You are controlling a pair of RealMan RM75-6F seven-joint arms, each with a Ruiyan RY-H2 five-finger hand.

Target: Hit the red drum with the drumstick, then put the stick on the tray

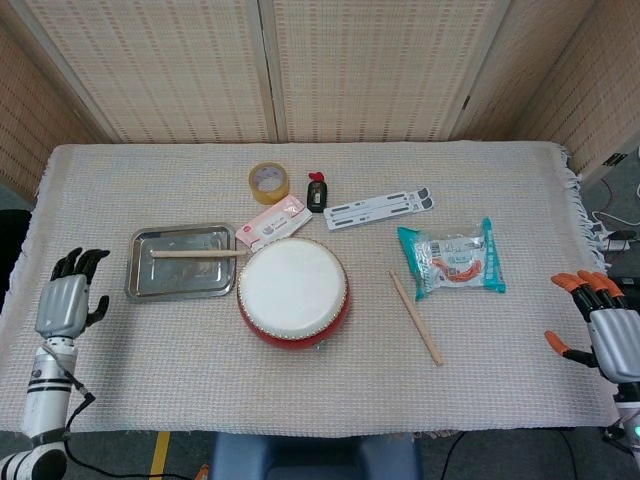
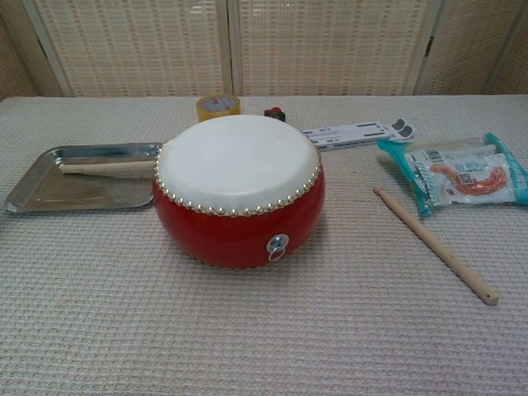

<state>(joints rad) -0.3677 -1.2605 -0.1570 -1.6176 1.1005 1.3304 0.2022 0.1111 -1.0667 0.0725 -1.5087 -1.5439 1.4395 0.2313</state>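
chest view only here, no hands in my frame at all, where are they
Observer: The left hand is off the tray, near the table's left edge, fingers spread, holding nothing.
Operator: and the right one
Observer: The right hand is at the table's right edge, open and empty too.
Operator: drum blocks part of my tray, is the stick fully in it
Observer: Not quite: the drumstick lies across the tray, but its right tip crosses the tray's right rim toward the pink packet.
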